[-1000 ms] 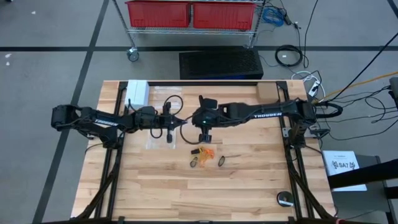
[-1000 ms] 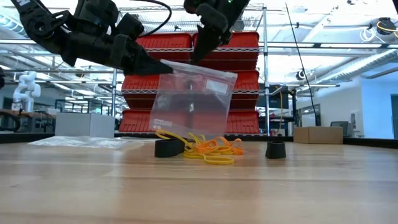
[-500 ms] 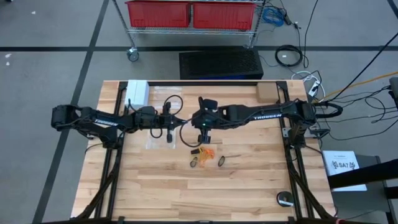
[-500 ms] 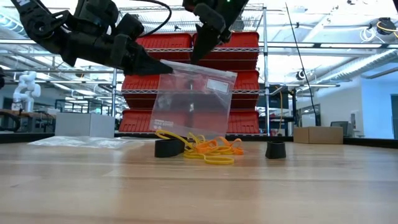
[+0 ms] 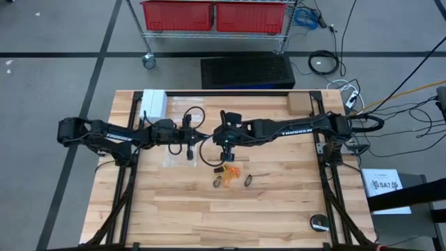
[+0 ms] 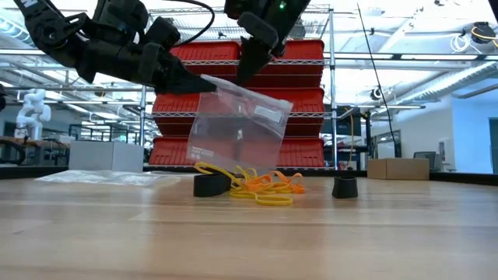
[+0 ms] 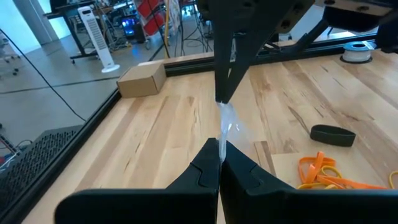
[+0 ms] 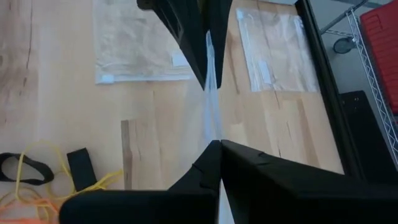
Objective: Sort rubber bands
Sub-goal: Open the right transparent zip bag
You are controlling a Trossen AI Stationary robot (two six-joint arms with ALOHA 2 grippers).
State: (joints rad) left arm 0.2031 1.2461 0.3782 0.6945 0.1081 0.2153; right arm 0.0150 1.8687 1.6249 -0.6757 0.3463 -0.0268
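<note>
A clear plastic bag (image 6: 237, 128) hangs above the table's middle, held by both grippers at its top edge. My left gripper (image 6: 204, 84) is shut on that edge, and my right gripper (image 6: 244, 76) is shut on it a little farther along. Below the bag the rubber bands (image 6: 261, 187) lie in a loose pile on the wood: orange and yellow loops (image 5: 232, 171) and black ones (image 5: 217, 183). The left wrist view shows orange bands (image 7: 323, 174) and a black band (image 7: 333, 134). The right wrist view shows a yellow band (image 8: 37, 180). My left gripper pinches the bag's top edge (image 7: 222, 134) between its two fingers, coming nearly level from the table's left. The bag hangs below, clear of the table. My right gripper pinches the same top edge (image 8: 212, 127) between its two fingers, slanting down from the table's right. The film runs on to the left gripper's fingertips (image 8: 200, 68).
Two more clear bags (image 8: 140, 43) (image 8: 273, 50) lie flat on the table toward its far left. A white box (image 5: 155, 103) and a cardboard box (image 5: 298, 103) stand at the far edge. A tape roll (image 5: 320, 223) sits at the near right corner.
The bag's top edge has tipped: the corner beyond my right gripper has sunk a little, while the corner at my left gripper has stayed. Both grippers stay shut on the bag.
</note>
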